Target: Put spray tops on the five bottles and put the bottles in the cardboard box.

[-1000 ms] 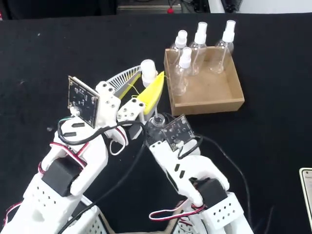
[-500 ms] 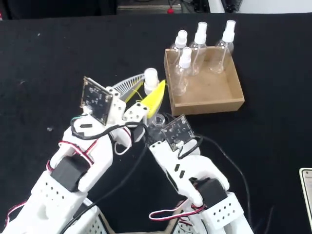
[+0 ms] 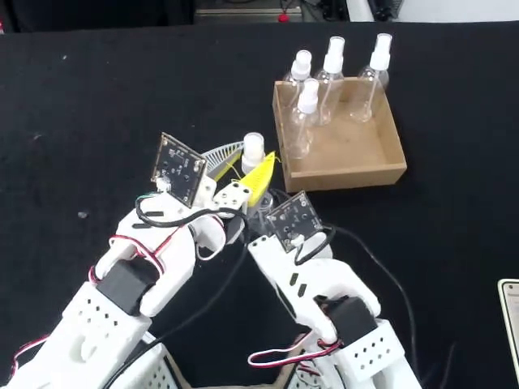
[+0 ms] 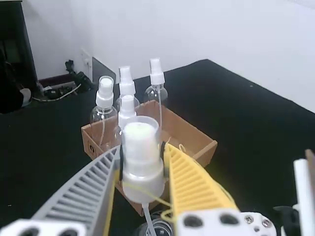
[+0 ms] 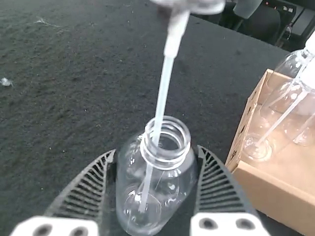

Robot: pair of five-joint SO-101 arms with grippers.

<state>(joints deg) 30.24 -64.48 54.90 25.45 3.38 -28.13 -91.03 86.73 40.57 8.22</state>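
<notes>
My right gripper (image 5: pixel 156 187) is shut on a clear open bottle (image 5: pixel 155 189), held upright just in front of the cardboard box (image 3: pixel 381 166). My left gripper (image 4: pixel 142 164) is shut on a white spray top (image 4: pixel 141 155) above it, and the top's thin tube (image 5: pixel 160 118) runs down through the bottle's neck. From above, the spray top (image 3: pixel 253 149) sits between the grey and yellow fingers (image 3: pixel 261 173). Several capped bottles (image 3: pixel 312 105) stand in and at the back of the box.
The black table spreads around both arms. A pale object (image 3: pixel 509 312) lies at the right edge. Cables (image 3: pixel 381 271) trail from the right arm. Behind the table's far side are dark equipment and a white wall.
My left arm has carried the spray top toward the right gripper and lower, bringing its tube into the bottle's neck. The right arm has kept still.
</notes>
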